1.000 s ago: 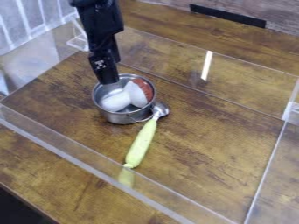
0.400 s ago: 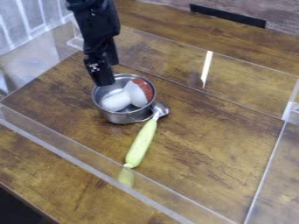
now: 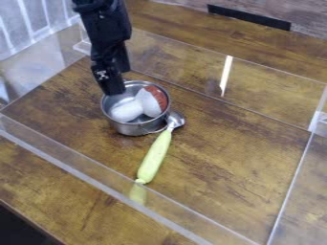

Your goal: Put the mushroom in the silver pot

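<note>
Mushroom [image 3: 155,98]: inside the silver pot [image 3: 134,122]; red-brown cap toward the right side of the pot, at the rim. White rounded forms [image 3: 126,105] fill the rest of the opening; cannot tell how much of the white is stem.

Gripper [image 3: 113,84]: dark, above the pot's far-left rim, fingers spread wide. No grip on the mushroom seen. Contact between fingertips and rim: cannot tell.

Edges and room: pot stands on the wooden table [image 3: 243,144], on the left half of the view. Metal spoon head at its right. The spoon's yellow-green handle lies just beside the pot, running from near the spoon head toward the near edge. Bare wood to the right of the pot and of the spoon, broad; also bare wood to the pot's left, up to a clear panel [image 3: 26,57]. A white strip [image 3: 227,72] of glare shows on the clear panel, well apart from the pot, beyond it to the right.

Containers: one pot, holding mushroom and white forms.

Against the earlier frames: pot, mushroom and spoon unchanged in place. Gripper nearly the same, at most a slight shift; fingers wide throughout.
</note>
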Tool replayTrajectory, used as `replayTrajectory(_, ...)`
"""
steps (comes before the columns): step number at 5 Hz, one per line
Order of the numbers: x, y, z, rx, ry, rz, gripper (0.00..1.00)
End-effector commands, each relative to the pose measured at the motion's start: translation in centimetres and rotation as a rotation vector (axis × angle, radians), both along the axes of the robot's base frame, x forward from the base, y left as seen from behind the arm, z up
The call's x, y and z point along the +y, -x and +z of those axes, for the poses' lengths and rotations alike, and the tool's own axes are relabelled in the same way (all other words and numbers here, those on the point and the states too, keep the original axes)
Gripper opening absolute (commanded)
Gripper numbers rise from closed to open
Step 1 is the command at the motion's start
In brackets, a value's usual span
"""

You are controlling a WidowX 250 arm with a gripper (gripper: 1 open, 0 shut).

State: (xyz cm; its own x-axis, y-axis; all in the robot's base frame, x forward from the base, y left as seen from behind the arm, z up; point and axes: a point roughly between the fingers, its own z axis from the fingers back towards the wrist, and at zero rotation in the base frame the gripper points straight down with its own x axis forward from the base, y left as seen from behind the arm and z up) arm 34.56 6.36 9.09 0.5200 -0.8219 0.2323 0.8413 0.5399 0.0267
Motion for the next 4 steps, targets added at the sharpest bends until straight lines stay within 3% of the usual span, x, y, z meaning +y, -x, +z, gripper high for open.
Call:
replayTrajectory(1, 0.5, -0.6, 1.3, -0.056, -0.014, 0.000, 1.00)
replayTrajectory(3, 1.2, -1.8, 6.3, -0.132, -0.031, 0.030, 1.00)
replayTrajectory(4, 1.7, -2.5, 7.5, -0.164, -0.032, 0.032, 1.00)
